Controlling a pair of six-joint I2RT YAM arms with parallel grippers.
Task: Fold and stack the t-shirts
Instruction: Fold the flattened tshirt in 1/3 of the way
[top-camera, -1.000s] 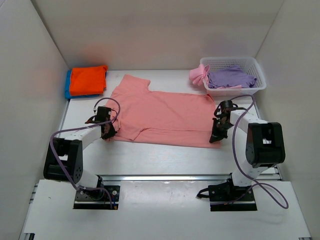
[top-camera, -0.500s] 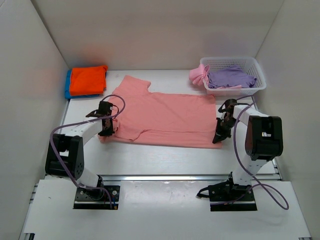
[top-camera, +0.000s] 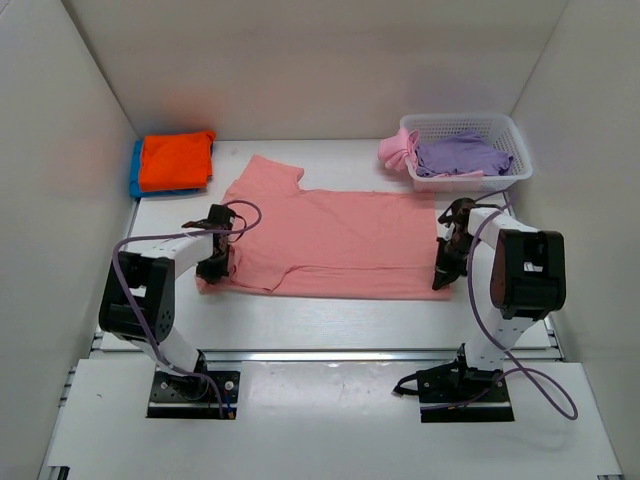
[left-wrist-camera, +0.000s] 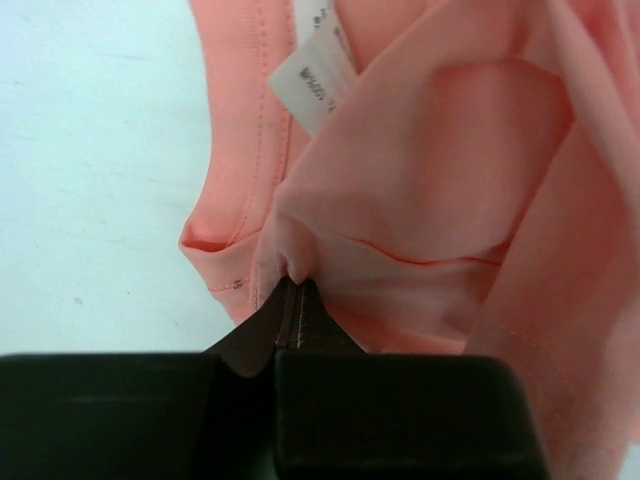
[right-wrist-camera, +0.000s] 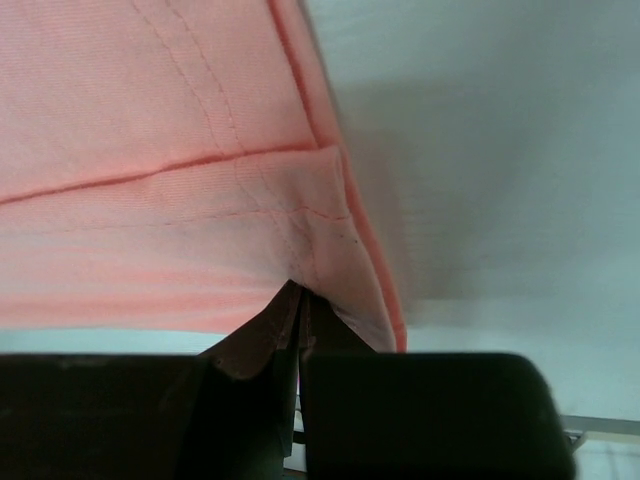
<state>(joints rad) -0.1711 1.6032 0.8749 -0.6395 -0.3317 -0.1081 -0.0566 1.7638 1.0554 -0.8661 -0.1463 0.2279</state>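
**1. Work item.** Salmon-pink t-shirt (top-camera: 330, 240) lies spread on the counter (top-camera: 330, 315) and spans from the left tool (top-camera: 214, 266) to the right tool (top-camera: 441, 277).

**2. Left tool.** Clenched on a pinch of the shirt's near-left edge. Cloth bunches at the tips. A white label (left-wrist-camera: 310, 85) sits just beyond the tool on the inner cloth.

**3. Right tool.** Clenched on the shirt's near-right hem corner, with the stitched hem gathered at the tips.

**4. Containers.**
- White lattice basket (top-camera: 520, 165): beyond the right tool, slightly to its right, apart from the salmon shirt.
- Contents: lavender t-shirt (top-camera: 460, 155), crumpled, inside.
- Brighter pink t-shirt (top-camera: 397, 150): hangs over the basket's left end, partly outside.

**5. Stack.** Beyond the left tool and to its left:
- Orange t-shirt (top-camera: 175, 160), folded, on top.
- Blue t-shirt (top-camera: 135, 170) underneath; only its left and near edges are visible.
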